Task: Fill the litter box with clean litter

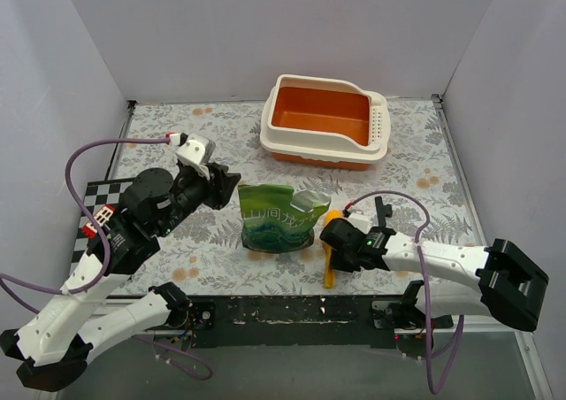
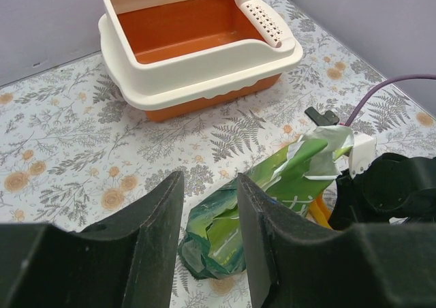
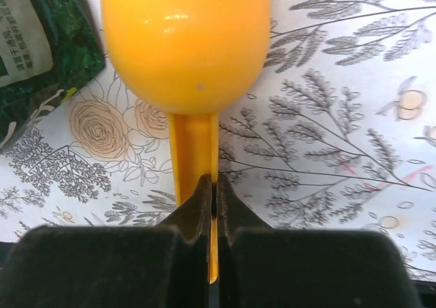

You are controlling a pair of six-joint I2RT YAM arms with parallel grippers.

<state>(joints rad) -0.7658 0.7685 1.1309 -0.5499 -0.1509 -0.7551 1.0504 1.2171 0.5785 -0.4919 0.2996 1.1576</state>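
The litter box (image 1: 285,141) stands at the back centre, its orange inside bare; it also shows in the left wrist view (image 2: 204,93). No clean litter is in view. A crinkly green foil bag (image 1: 276,219) stands mid-table. My left gripper (image 1: 230,182) is open and empty just left of the bag's top; in the left wrist view the bag (image 2: 286,175) shows beyond the open left gripper (image 2: 210,212). My right gripper (image 1: 332,248) is shut on the handle of a yellow-orange scoop (image 1: 330,272), right of the bag. In the right wrist view the scoop (image 3: 187,42) points away from my right gripper (image 3: 212,192), empty.
A floral cloth covers the table (image 1: 177,250). Grey walls close in the left, back and right sides. A checkered board (image 1: 97,195) lies at the left edge under my left arm. Purple cables (image 1: 398,196) loop over both arms.
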